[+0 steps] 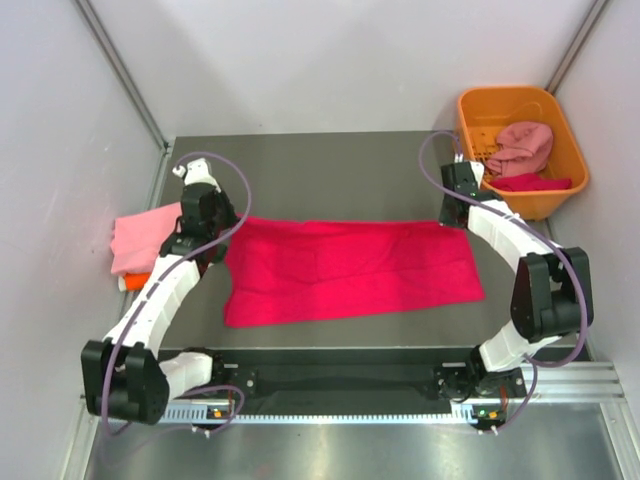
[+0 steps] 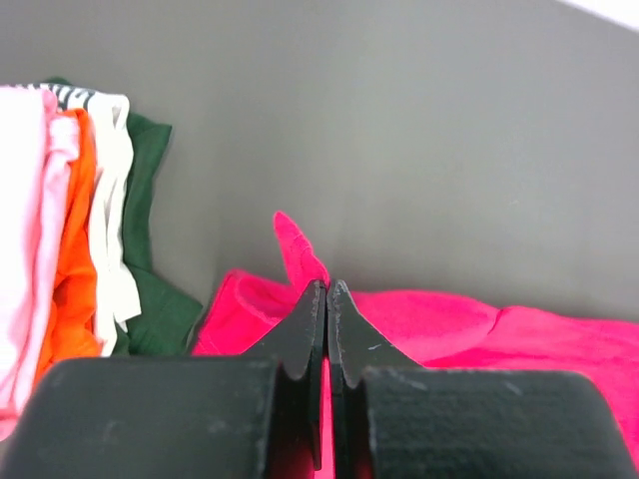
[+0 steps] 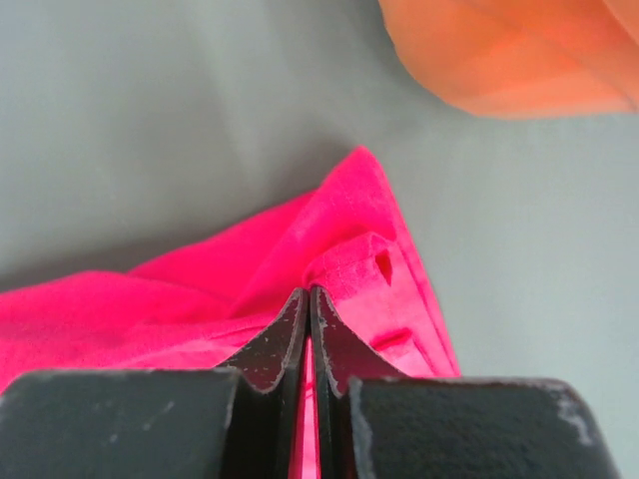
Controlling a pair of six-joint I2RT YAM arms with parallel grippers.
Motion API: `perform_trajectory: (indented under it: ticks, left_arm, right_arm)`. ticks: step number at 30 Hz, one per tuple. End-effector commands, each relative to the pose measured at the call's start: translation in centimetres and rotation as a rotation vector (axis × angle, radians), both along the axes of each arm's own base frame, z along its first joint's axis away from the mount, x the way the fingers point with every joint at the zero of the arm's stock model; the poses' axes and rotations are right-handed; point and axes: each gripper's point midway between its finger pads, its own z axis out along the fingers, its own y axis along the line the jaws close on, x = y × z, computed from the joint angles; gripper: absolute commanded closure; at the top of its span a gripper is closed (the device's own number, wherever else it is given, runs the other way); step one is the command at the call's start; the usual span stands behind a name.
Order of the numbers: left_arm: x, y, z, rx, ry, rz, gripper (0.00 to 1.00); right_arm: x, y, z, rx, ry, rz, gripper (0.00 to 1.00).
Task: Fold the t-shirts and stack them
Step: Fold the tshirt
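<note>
A large crimson-pink t-shirt (image 1: 350,270) is spread over the middle of the dark table, its far edge held up by both grippers. My left gripper (image 1: 228,226) is at its far left corner and my right gripper (image 1: 455,215) at its far right corner. In the left wrist view the left gripper (image 2: 326,291) is shut with crimson cloth (image 2: 449,321) pinched between the jaws. The right gripper (image 3: 308,295) is likewise shut on a bunched fold of the same shirt (image 3: 349,239). A stack of folded t-shirts (image 1: 140,240) sits at the left, showing light pink (image 2: 25,249), orange (image 2: 75,269), white (image 2: 110,230) and dark green (image 2: 150,249) layers.
An orange plastic basket (image 1: 565,130) stands at the far right corner, holding a dusty pink shirt (image 1: 522,145) and a crimson cloth (image 1: 530,183). Its wall (image 3: 519,50) shows just beyond the right gripper. Grey walls enclose the table on three sides.
</note>
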Motion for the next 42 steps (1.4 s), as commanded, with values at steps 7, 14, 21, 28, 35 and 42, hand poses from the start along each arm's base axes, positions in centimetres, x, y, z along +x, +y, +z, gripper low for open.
perform_trajectory:
  ticks: [7,14,21,28,35,42]
  left_arm:
    - [-1.3,-0.4,3.9,-0.031,-0.106,-0.023,1.0]
    - [-3.3,-0.1,3.0,-0.031,-0.074,-0.01,1.0]
    - [-5.3,-0.1,2.1,-0.065,-0.023,0.005,1.0]
    - [-7.9,-0.5,-0.5,-0.134,0.054,0.012,1.0]
    - [-10.6,-1.6,-3.4,-0.267,0.111,0.026,1.0]
    - [-13.0,-2.3,-4.0,-0.334,0.124,0.013,1.0]
  right_arm:
    - [0.9,-2.5,1.7,0.003,-0.068,-0.099,1.0]
    - [0.2,-2.8,1.7,0.01,-0.081,-0.115,1.0]
    - [-0.9,-2.8,0.8,0.013,-0.064,-0.111,1.0]
    - [-1.9,-2.7,-0.2,0.024,-0.058,-0.117,0.99]
    - [-3.0,-3.2,-0.9,0.024,-0.058,-0.15,0.97]
    - [-3.9,-3.2,-1.3,0.037,-0.065,-0.161,0.96]
